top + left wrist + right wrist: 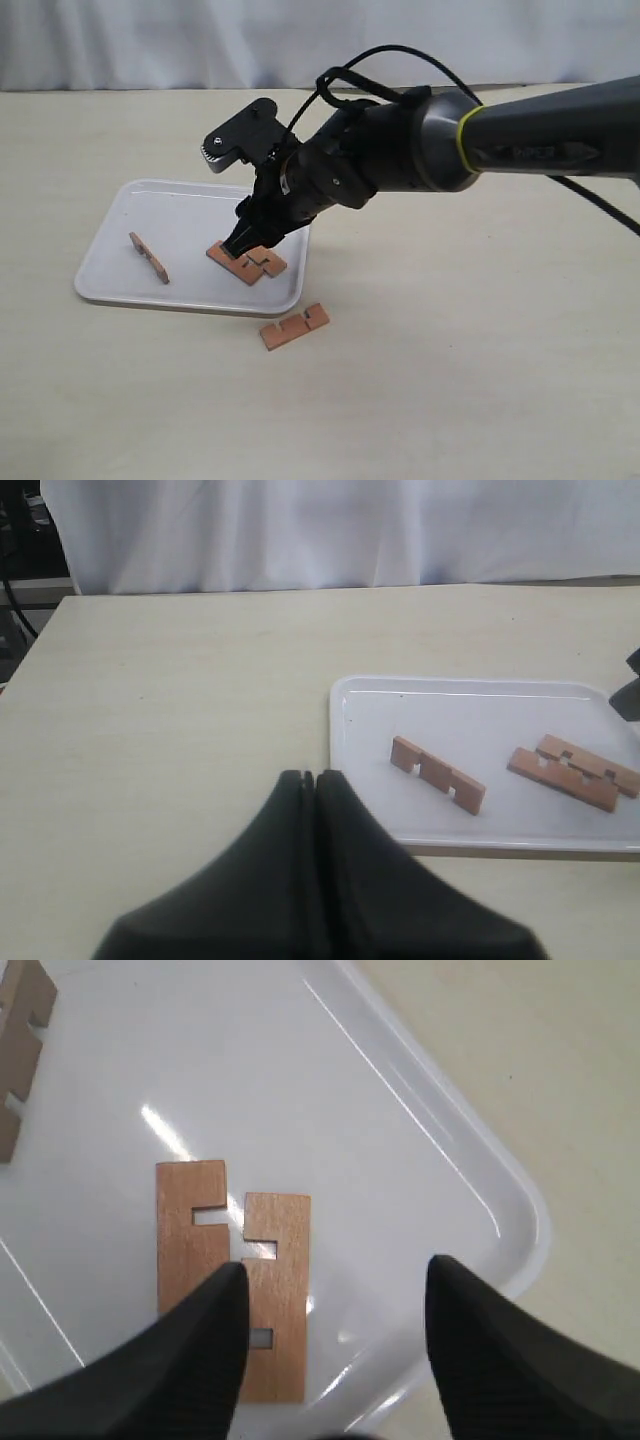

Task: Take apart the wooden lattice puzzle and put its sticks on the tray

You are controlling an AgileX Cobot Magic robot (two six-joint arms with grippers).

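The right arm reaches across from the right, wrist angled steeply down, with the right claw spread and empty just over two sticks lying side by side in the tray. A third stick lies further left in it. A fourth stick rests on the surface just outside the rim. The left claw is pressed together, empty, beside the tray

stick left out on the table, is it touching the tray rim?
Apart. The exterior view shows a strip of bare table between the stick and the tray rim's near edge.
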